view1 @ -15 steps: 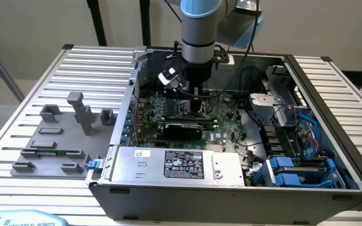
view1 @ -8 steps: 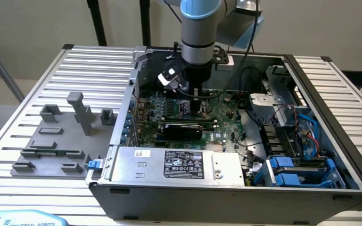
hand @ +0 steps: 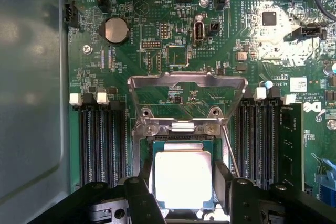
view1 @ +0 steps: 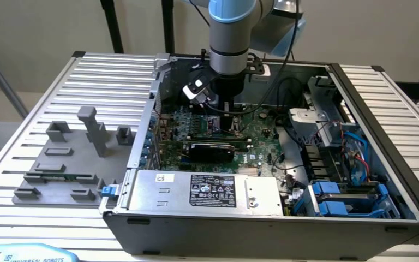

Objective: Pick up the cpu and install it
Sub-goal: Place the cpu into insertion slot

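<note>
The cpu (hand: 182,174), a small square chip with a silvery top and thin pale border, sits between my gripper's fingers at the motherboard's socket frame (hand: 181,128). The gripper (hand: 184,176) has one dark finger against each side of the chip, shut on it. I cannot tell whether the chip rests in the socket or hangs just above it. The socket's metal load plate (hand: 187,82) is flipped open beyond the chip. In the exterior view, the gripper (view1: 224,112) reaches straight down into the open computer case (view1: 384,125), over the green motherboard (view1: 261,144).
Black memory slots (hand: 102,135) flank the socket on both sides, with a coin battery (hand: 115,29) farther off. A silver power supply (view1: 202,191) fills the case's front, and blue drive bays (view1: 340,199) sit at the exterior view's right. Grey plastic blocks (view1: 71,164) stand on the table beside the case.
</note>
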`<state>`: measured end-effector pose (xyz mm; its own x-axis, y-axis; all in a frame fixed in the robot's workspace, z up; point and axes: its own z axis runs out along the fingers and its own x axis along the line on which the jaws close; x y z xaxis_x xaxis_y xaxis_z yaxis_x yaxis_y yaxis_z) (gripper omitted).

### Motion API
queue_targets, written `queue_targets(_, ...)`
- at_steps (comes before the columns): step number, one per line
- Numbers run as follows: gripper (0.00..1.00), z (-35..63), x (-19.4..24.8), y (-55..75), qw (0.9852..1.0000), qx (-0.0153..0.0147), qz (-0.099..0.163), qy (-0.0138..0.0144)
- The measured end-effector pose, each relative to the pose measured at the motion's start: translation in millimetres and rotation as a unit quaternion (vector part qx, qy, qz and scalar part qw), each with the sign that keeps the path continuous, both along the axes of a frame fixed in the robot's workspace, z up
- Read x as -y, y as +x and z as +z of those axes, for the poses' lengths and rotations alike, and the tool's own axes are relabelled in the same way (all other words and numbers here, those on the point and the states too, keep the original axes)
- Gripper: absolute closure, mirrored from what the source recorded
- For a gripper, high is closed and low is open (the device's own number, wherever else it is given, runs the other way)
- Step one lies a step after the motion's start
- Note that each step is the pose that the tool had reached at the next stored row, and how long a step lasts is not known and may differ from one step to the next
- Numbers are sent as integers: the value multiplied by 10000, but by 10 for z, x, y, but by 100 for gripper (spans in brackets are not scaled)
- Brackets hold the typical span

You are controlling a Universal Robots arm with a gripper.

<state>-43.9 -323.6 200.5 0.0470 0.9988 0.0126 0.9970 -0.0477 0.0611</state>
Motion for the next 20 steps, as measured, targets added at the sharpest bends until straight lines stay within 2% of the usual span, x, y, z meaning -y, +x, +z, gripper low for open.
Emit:
queue_targets(10,45,-16,-6,0,10000,1,-1,-7)
queue_targets(20,45,-23,-18,0,10000,0,-1,-40)
